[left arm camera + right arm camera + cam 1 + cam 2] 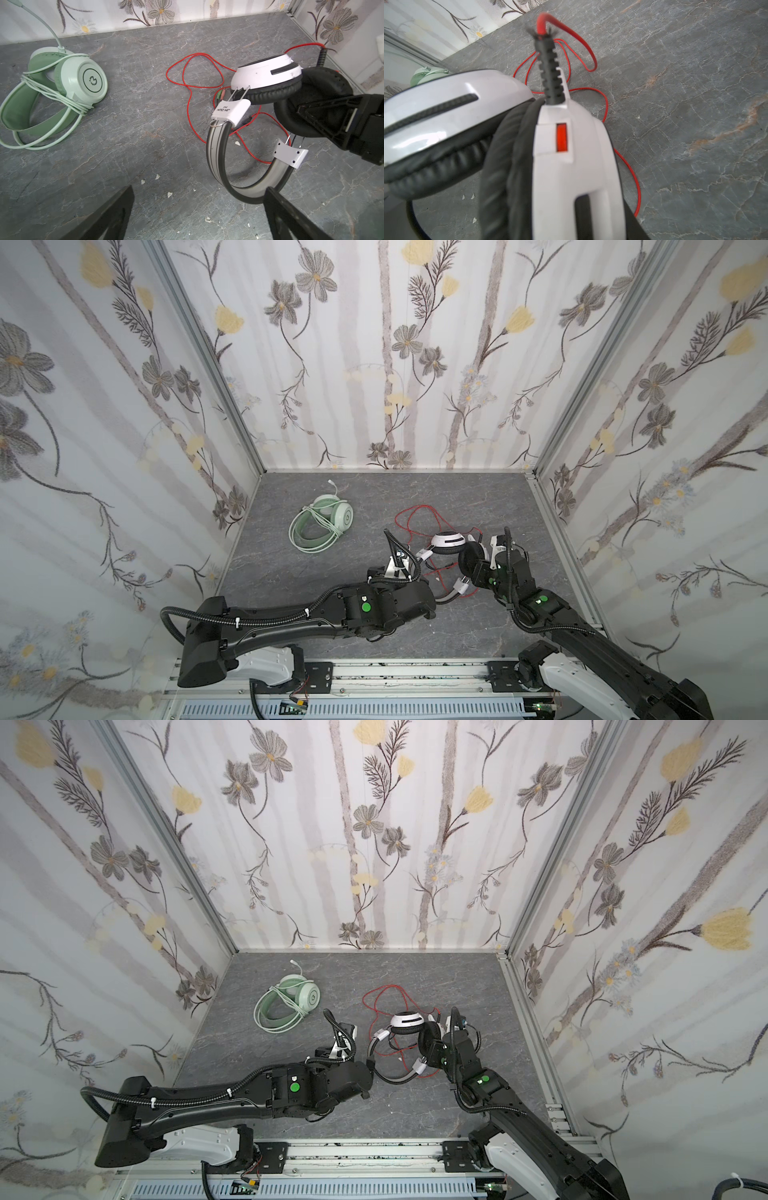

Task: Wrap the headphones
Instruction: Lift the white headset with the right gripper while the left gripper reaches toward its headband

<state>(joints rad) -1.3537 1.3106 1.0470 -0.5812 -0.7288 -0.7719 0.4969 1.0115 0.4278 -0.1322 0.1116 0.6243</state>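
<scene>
Top views: pale green headset (320, 522) rear left, cable wound round band; white-and-black headset (446, 545) centre-right. Left wrist: left gripper (199, 216) fully spread, empty; right gripper (301, 109) clamped on black ear pad. Right wrist: white cup (571, 166), red cable (579, 38) trailing loose.

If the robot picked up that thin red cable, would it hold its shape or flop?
Probably floppy: the red cable lies in loose, irregular loops on the table, so it would likely droop. It looks thin, so probably light. Its loops cross near the white-and-black headset, so it may tangle when lifted.
</scene>
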